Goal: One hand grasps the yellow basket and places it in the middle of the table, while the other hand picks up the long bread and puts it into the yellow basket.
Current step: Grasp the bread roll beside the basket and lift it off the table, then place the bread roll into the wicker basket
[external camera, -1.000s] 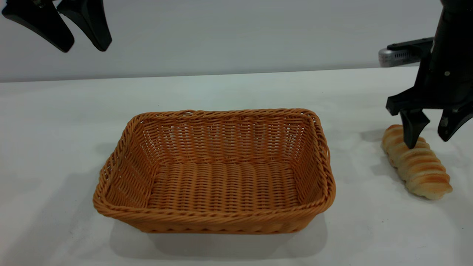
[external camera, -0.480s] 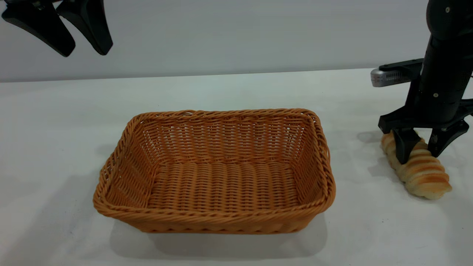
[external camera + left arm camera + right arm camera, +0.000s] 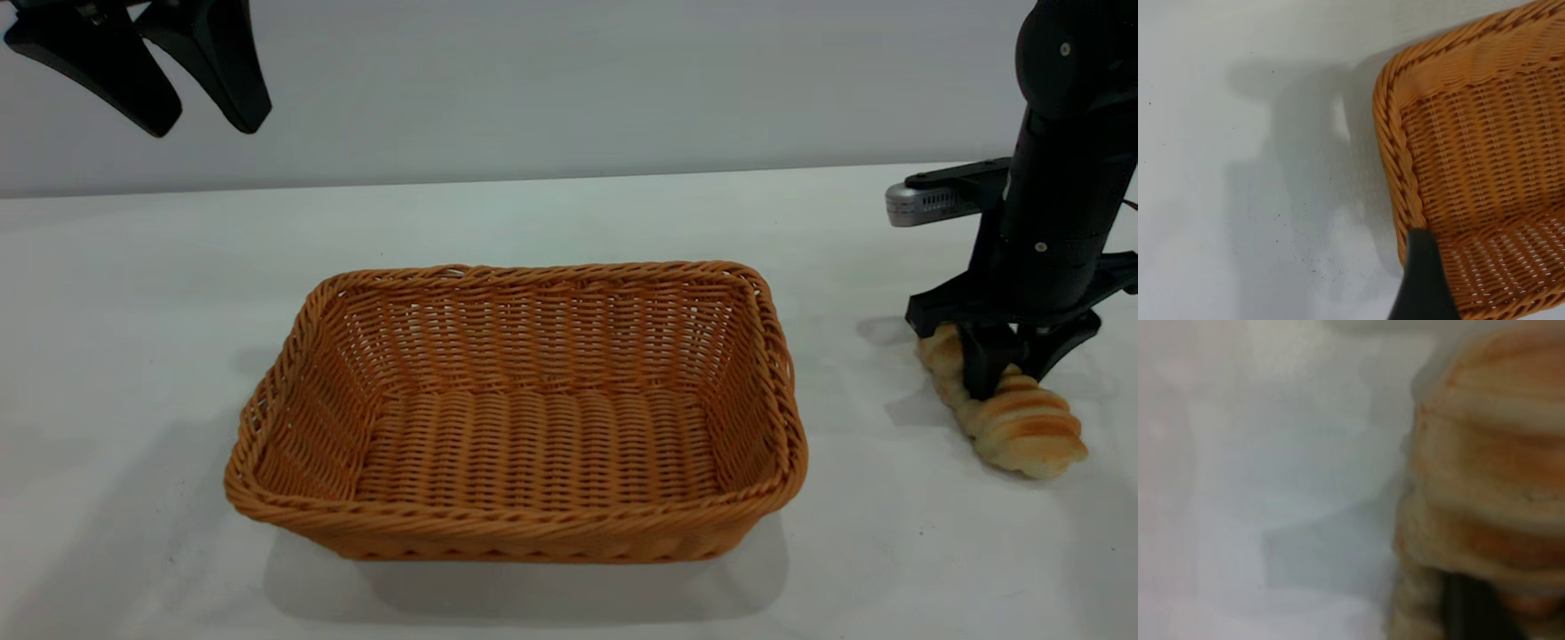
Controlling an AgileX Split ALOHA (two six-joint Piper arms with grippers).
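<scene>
The yellow basket (image 3: 533,524) sits empty in the middle of the white table (image 3: 569,213); its corner also fills the left wrist view (image 3: 1471,133). The long bread (image 3: 1031,436) lies on the table to the right of the basket. My right gripper (image 3: 1013,378) is down over the bread's middle, its two fingers pressed against the loaf's sides. The right wrist view shows the bread (image 3: 1491,453) up close with a dark finger (image 3: 1471,607) against it. My left gripper (image 3: 204,127) hangs open high above the far left, holding nothing; one of its fingers (image 3: 1421,280) shows over the basket's rim.
A silver-grey box (image 3: 920,204) juts from the right wrist toward the basket. A bare strip of table separates the basket's right rim from the bread. The grey wall (image 3: 569,80) runs behind the table's far edge.
The right gripper has come down from just above the bread to straddle it, and its fingers have drawn together onto the loaf. The left gripper and the basket have stayed put.
</scene>
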